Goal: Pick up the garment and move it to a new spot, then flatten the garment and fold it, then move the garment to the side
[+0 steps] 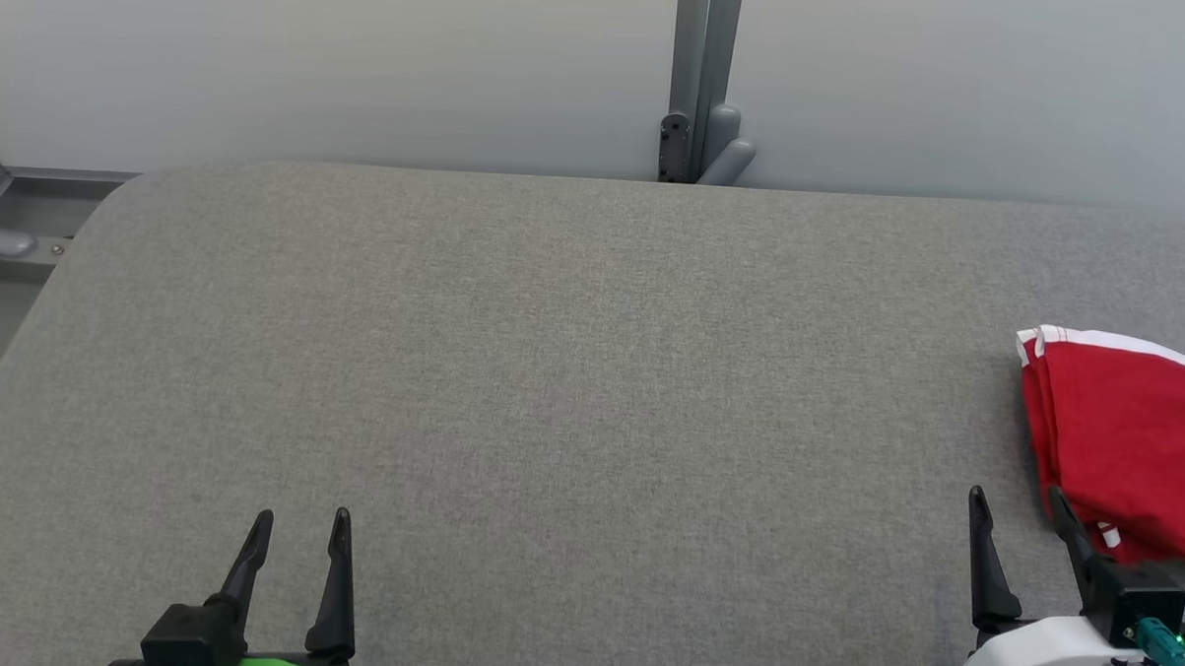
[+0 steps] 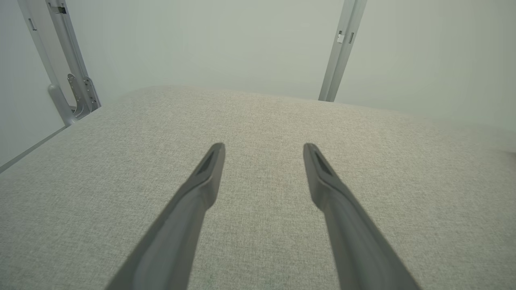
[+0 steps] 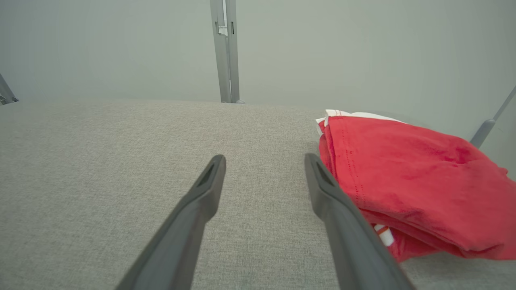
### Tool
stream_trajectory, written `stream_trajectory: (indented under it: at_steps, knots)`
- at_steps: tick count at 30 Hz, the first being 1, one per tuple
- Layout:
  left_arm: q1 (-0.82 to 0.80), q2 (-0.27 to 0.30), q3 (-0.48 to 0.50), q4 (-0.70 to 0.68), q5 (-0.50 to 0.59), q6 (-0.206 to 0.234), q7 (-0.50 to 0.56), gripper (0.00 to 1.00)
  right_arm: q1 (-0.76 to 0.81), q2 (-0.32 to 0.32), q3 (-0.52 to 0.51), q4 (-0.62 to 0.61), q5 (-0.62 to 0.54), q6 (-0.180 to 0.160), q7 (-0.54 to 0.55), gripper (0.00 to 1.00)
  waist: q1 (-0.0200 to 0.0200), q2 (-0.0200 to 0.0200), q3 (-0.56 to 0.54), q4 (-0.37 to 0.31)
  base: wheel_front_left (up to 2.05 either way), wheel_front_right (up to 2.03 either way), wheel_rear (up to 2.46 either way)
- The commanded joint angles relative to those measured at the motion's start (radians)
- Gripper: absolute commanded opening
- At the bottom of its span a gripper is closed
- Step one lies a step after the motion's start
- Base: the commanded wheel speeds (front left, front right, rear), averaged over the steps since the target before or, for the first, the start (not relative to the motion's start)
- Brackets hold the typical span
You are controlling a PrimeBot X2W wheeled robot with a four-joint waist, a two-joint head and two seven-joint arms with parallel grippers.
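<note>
One red garment (image 1: 1131, 441) with white trim lies folded in a loose stack at the right side of the grey desk (image 1: 552, 371), partly cut off by the head view's edge. Just left of its near corner is the right gripper (image 1: 1018, 493), jaws spread wide with nothing between them. Its right finger runs alongside the cloth; I cannot tell if it touches. Well apart, at the near left, the left gripper (image 1: 302, 514) has its jaws equally wide over bare fabric. Beyond the desk's far edge a grey post (image 1: 705, 81) rises against the pale wall
</note>
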Motion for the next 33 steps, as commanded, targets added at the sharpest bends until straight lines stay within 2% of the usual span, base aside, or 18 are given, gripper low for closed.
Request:
stream_trajectory:
  at_steps: [1,9,10,16,33]
  knots:
    - [0.009,0.003,0.0,0.0,-0.005,0.001,-0.002,1.0,0.001,-0.004,0.003,0.0,-0.004,-0.001,-0.004,1.0,0.0,0.0,-0.002,0.001,0.0,0.0,0.0]
    - [0.012,0.003,-0.008,0.002,-0.01,0.0,-0.002,1.0,0.011,-0.004,0.021,-0.018,-0.014,-0.001,-0.004,1.0,0.0,0.0,-0.001,0.001,0.0,0.0,0.0]
    - [0.001,0.0,-0.006,0.0,-0.004,0.0,0.0,0.0,0.005,0.0,0.021,-0.014,-0.01,0.0,0.0,0.0,0.0,0.0,-0.001,0.001,0.0,0.0,0.0]
    - [0.009,-0.004,-0.007,0.052,-0.004,0.0,0.006,0.0,0.019,0.012,0.022,0.042,-0.01,0.0,0.006,0.0,0.0,0.0,-0.001,0.001,0.0,0.0,0.0]
    - [-0.04,0.007,0.015,0.052,-0.328,-0.003,0.077,0.0,-0.024,0.009,0.02,0.038,0.345,0.0,0.091,0.0,0.0,0.0,0.0,-0.015,0.0,0.0,0.0]
